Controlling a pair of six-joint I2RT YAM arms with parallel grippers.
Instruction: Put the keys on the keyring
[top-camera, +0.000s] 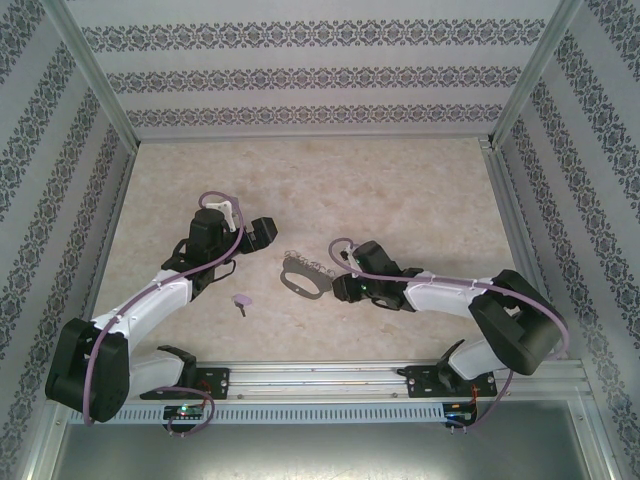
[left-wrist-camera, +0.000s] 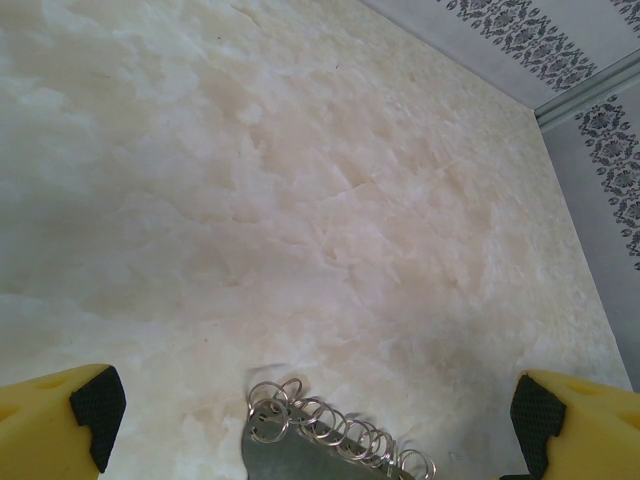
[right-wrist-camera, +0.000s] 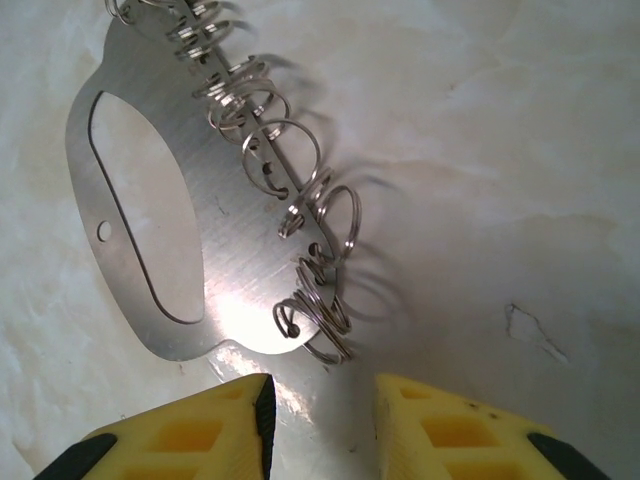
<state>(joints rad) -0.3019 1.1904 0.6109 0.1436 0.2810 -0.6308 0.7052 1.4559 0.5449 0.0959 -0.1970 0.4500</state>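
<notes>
The keyring (top-camera: 302, 279) is a flat grey metal plate with an oval cut-out, lying mid-table with a row of wire rings (right-wrist-camera: 270, 150) along one edge. My right gripper (right-wrist-camera: 320, 420) sits at its right end, jaws narrow, the plate just beyond the empty gap between its yellow fingers (right-wrist-camera: 190, 440). A tiny lilac key (top-camera: 241, 300) lies on the table left of the keyring and nearer the front. Behind that spot, my left gripper (top-camera: 266, 234) stands wide open with nothing in it. From its wrist, the keyring's end (left-wrist-camera: 290, 462) and rings (left-wrist-camera: 335, 430) lie low between its fingertips (left-wrist-camera: 95, 405).
The table is pale marble-patterned (top-camera: 330, 190), walled by patterned panels on three sides. An aluminium rail (top-camera: 330, 378) with both arm bases runs along the front edge. A small dark mark (right-wrist-camera: 530, 330) shows on the surface right of the keyring.
</notes>
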